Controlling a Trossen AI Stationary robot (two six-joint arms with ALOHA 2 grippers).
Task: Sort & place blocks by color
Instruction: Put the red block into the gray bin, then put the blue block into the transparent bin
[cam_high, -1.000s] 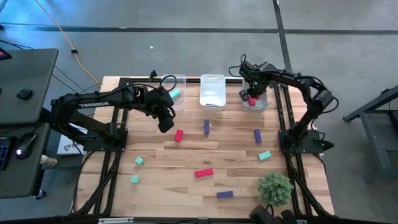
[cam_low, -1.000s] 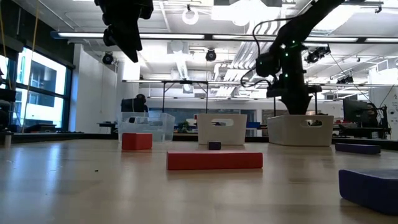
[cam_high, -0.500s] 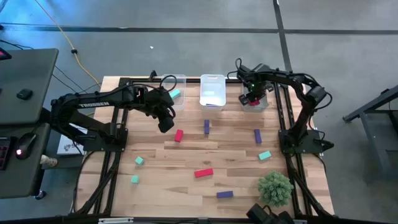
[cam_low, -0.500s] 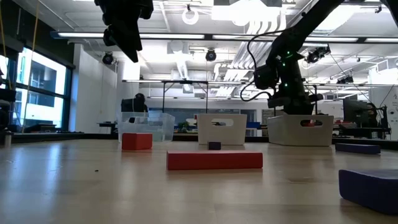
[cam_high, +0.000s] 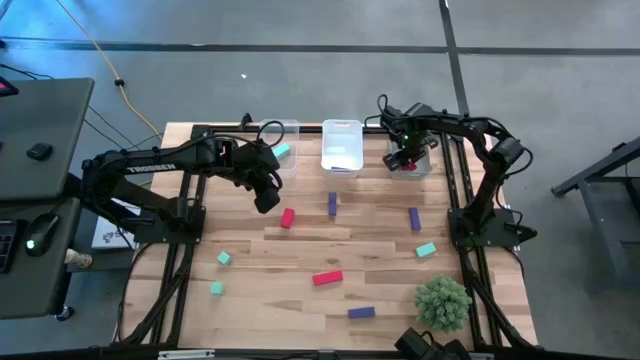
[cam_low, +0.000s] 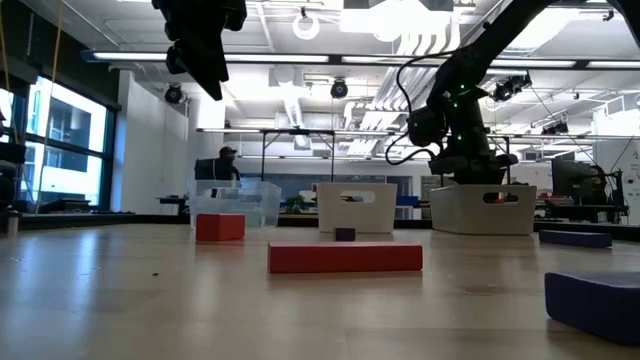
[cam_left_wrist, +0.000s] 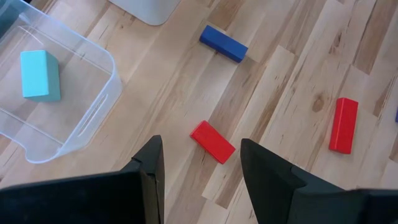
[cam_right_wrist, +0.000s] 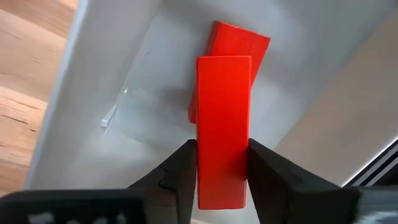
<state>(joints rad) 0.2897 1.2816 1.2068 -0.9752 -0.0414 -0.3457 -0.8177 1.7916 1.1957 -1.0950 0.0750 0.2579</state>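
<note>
My right gripper (cam_high: 405, 156) reaches down into the right-hand bin (cam_high: 424, 165) at the table's far edge, shut on a red block (cam_right_wrist: 224, 124). A second red block (cam_right_wrist: 239, 43) lies on the bin floor beneath it. My left gripper (cam_left_wrist: 202, 180) hangs open in the air above a small red block (cam_left_wrist: 212, 142) that lies flat on the table, beside the clear left bin (cam_left_wrist: 93, 115). One teal block (cam_left_wrist: 40, 76) rests in that clear bin. Other red, purple and teal blocks lie scattered on the table. My right gripper pinches the red block by its two long sides (cam_right_wrist: 205, 174) between the two fingers, near the block's closer end. The fingers come from above, pointing down into the bin. The block's other end (cam_right_wrist: 224, 65) lies over the second red block; whether they touch I cannot tell.
A white bin (cam_high: 341, 148) stands between the two others. On the table lie purple blocks (cam_high: 332, 204) (cam_high: 414, 218) (cam_high: 361, 312), teal blocks (cam_high: 426, 250) (cam_high: 224, 258) (cam_high: 216, 288) and a red bar (cam_high: 328, 278). A fuzzy green plant ball (cam_high: 442, 300) sits near the front right.
My right gripper has sunk lower into the right-hand bin with the red block and tipped a little. My left gripper has kept still.
</note>
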